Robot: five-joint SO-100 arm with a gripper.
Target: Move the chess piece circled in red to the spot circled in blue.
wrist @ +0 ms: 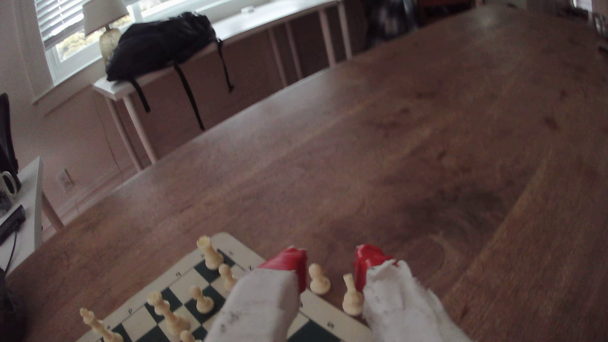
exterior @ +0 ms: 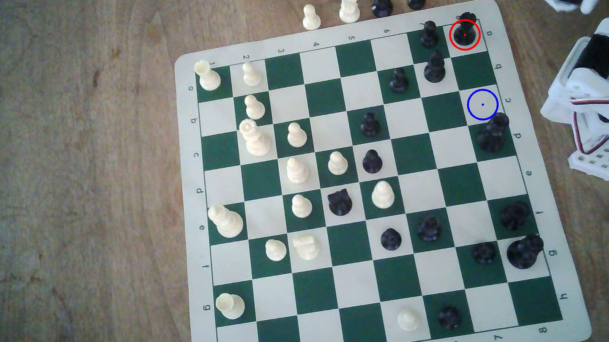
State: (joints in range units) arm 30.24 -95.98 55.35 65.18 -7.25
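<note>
Two cloth-wrapped fingers (wrist: 260,305) with red tips fill the foreground of the wrist view, and the gripper (wrist: 330,263) stands only slightly open with nothing between its jaws. Through the gap I can see a white pawn (wrist: 318,279) and a white knight (wrist: 352,296) standing on the wooden table (wrist: 427,131) just off the edge of the chessboard (wrist: 184,282).

From the exterior view, the white arm (exterior: 604,97) sits off the board's side at the exterior view's right, well apart from the pieces.

The chess piece circled in red (exterior: 465,31) stands upright on the corner square at row a, column 8, a cream square at the exterior view's upper right. A black pawn (exterior: 429,34) stands just beside it on the green square to the exterior view's left. The spot circled in blue (exterior: 482,104) lies two squares down the same column, at row c, and is bare. A taller black piece (exterior: 492,133) stands on the green square just below that ring, its top leaning up against the ring's edge.
</note>
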